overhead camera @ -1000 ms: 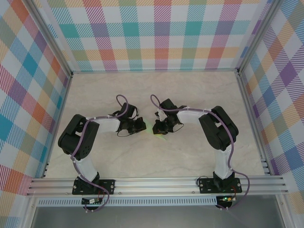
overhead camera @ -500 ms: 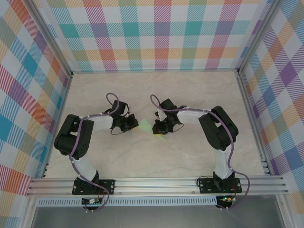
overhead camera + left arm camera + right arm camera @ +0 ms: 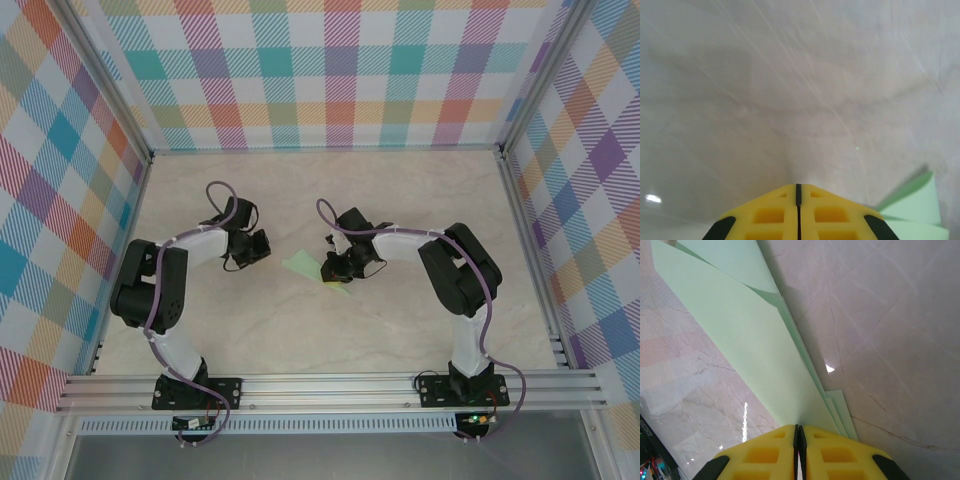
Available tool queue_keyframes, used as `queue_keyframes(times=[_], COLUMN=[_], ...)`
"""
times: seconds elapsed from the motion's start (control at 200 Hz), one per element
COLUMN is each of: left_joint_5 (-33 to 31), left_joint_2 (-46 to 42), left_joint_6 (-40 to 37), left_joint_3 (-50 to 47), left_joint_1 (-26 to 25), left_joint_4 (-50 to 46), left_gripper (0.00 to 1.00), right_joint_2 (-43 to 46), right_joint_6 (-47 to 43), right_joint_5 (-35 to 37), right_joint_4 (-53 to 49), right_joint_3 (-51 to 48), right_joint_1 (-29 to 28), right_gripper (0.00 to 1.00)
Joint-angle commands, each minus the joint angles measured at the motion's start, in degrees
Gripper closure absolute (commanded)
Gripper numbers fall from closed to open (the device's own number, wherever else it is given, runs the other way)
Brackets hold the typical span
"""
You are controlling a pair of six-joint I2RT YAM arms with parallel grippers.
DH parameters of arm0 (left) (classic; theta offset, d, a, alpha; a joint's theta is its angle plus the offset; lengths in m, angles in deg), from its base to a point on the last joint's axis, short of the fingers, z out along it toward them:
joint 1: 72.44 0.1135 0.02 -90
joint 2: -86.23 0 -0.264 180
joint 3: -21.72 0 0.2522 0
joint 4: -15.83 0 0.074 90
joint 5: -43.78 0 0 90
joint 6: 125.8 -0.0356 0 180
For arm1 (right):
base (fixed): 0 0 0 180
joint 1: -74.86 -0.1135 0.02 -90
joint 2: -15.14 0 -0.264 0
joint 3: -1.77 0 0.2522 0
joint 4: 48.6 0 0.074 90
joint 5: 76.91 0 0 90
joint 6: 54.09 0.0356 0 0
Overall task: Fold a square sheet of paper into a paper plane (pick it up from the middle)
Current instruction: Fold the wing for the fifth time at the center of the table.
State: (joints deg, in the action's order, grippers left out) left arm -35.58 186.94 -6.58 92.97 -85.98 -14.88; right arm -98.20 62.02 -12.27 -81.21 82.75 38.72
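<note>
We see the bench (image 3: 400, 200) as the largest thing here, a pale marbled surface closed in on three sides by checked walls (image 3: 320, 70), with a metal rail (image 3: 330, 385) along its near edge. Most of the surface lies bare: the whole far half, both side margins and the strip just ahead of the rail.

The left arm (image 3: 150, 295) bends up from its base and reaches inward. The right arm (image 3: 455, 265) mirrors it from the other side, and a gap lies between the two wrists.

The paper plane (image 3: 303, 266) lies near the middle of the bench, a narrow mint-green folded shape. In the right wrist view its long creased edge (image 3: 740, 340) runs diagonally down to the finger seam, with stacked layer edges showing beside it. In the left wrist view one green corner (image 3: 915, 200) shows at the lower right.

The right fingers (image 3: 333, 270) sit over the plane's near end, and the wrist view shows them (image 3: 798, 429) slightly parted at the folded edge. The left fingers (image 3: 252, 247) stand off to the left, apart from the paper. They are fully closed (image 3: 801, 192) with nothing between them, over bare bench.
</note>
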Motion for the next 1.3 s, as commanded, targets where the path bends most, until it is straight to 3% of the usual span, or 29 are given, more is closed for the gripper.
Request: queue_keyframes(times=[0.0,0.145,0.34,0.575,0.815,1.295], left_joint_5=[-1.2,6.0,14.4,14.1,14.1,9.2], left_joint_2=[-3.3,-10.1,-12.1,-8.2,-2.8,-1.0], left_joint_6=[-2.3,0.4,9.1,12.4,12.9,11.9], left_joint_3=[1.0,-3.2,-12.8,-15.8,-14.2,-12.3], left_joint_1=[0.8,-2.1,-7.3,-12.4,-13.7,-13.7], left_joint_4=[-4.3,0.5,17.0,24.7,27.3,20.8], left_gripper=[0.92,0.91,0.91,0.91,0.92,0.94], right_joint_2=[-1.8,-1.9,-1.0,0.3,0.8,3.0], right_joint_6=[-1.1,-2.0,-2.9,-4.3,-4.6,-4.9], right_joint_5=[4.9,2.7,-0.2,-2.5,-2.8,-2.2], right_joint_4=[-6.0,-5.6,-4.9,-5.1,-4.9,-5.4], right_joint_3=[-2.4,-2.4,-3.1,-4.5,-5.6,-0.7], right_joint_1=[0.5,0.5,0.5,0.4,0.3,-1.8], right_gripper=[0.87,0.87,0.87,0.87,0.87,0.88])
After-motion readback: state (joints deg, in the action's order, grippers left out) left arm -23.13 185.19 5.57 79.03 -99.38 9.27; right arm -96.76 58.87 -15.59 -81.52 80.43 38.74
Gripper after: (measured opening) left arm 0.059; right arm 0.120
